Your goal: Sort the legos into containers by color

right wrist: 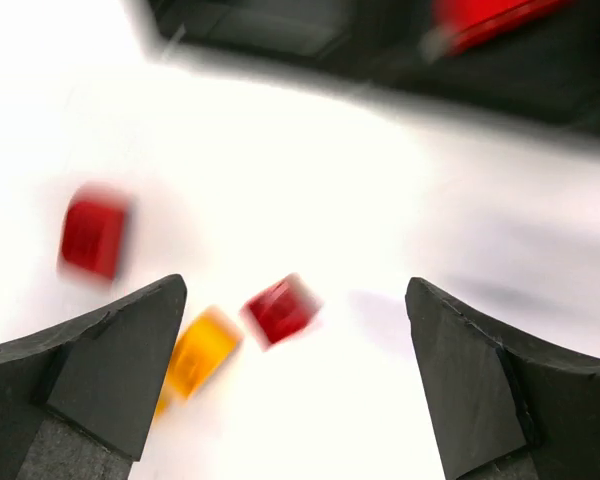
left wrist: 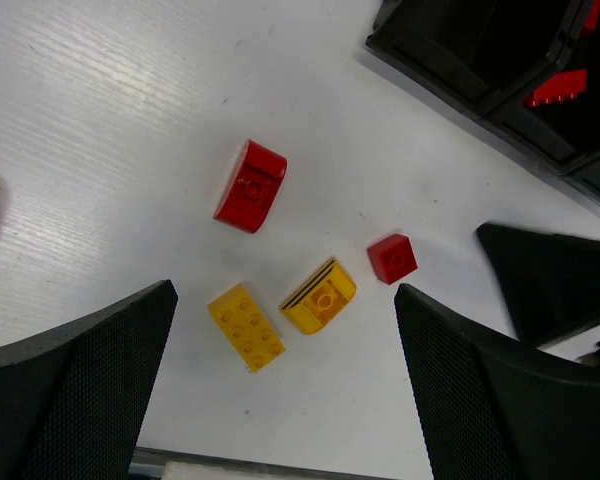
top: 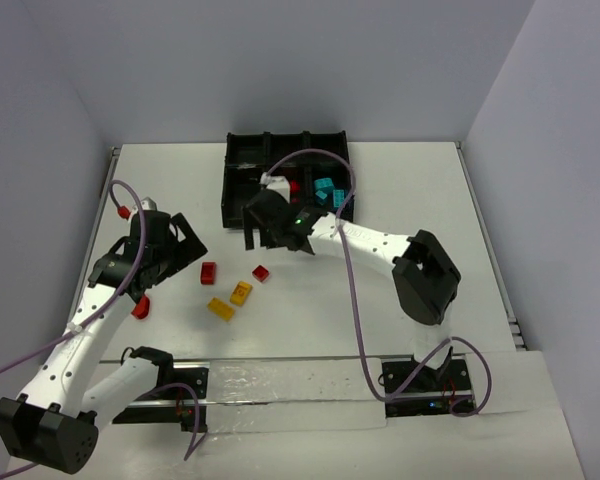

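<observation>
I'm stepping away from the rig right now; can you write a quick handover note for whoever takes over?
Left gripper: open, empty, above the loose pieces.
Right gripper: open, empty, near the tray's front; its view is blurred.
Tray: cyan bricks in one compartment, sorted red bricks in the neighbouring one.
Table: three loose red bricks, two loose yellow bricks.
Left to do: sort those five; no yellow seen in the tray.

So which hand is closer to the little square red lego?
Right. The right hand hangs just beyond the square red lego; the left hand is farther off, to its left.
</observation>
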Controlling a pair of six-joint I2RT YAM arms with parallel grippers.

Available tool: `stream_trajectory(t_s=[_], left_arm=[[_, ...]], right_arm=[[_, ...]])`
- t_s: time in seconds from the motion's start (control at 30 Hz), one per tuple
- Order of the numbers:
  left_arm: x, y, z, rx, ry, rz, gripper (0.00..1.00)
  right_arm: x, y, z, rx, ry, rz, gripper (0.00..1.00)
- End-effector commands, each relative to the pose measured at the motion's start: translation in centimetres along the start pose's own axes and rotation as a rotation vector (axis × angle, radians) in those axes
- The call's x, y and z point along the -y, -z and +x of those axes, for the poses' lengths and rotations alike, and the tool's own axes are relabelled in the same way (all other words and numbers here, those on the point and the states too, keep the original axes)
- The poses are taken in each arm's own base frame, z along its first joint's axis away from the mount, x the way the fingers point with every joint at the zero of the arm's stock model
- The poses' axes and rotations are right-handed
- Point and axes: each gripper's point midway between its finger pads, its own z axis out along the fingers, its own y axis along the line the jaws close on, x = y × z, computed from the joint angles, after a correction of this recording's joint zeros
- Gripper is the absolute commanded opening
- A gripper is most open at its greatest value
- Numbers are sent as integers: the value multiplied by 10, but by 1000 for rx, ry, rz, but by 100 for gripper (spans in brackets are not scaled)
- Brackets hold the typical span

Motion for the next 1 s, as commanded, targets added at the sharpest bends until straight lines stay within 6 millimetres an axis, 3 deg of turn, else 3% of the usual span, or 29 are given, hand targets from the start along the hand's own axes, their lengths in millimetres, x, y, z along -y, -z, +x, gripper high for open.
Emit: stream_trajectory(t_s=[0.0, 0.1, 0.4, 0.63, 0.97], left_arm=[[-6, 6, -11, 35, 28, -41, 99], [-3, 6, -12, 39, 38, -25, 99], [-3, 0, -3, 8, 42, -15, 99], [5, -3, -2, -8, 48, 12, 99], [4, -2, -1, -6, 51, 18, 99]], right_arm=[[-34, 3, 23, -51, 113, -150, 99], [-46, 2, 40, -107, 169, -217, 96], [-49, -17, 79, -226, 246, -236, 88], [-39, -32, 94, -246, 233, -173, 73], [-25, -44, 98, -231, 196, -94, 56]])
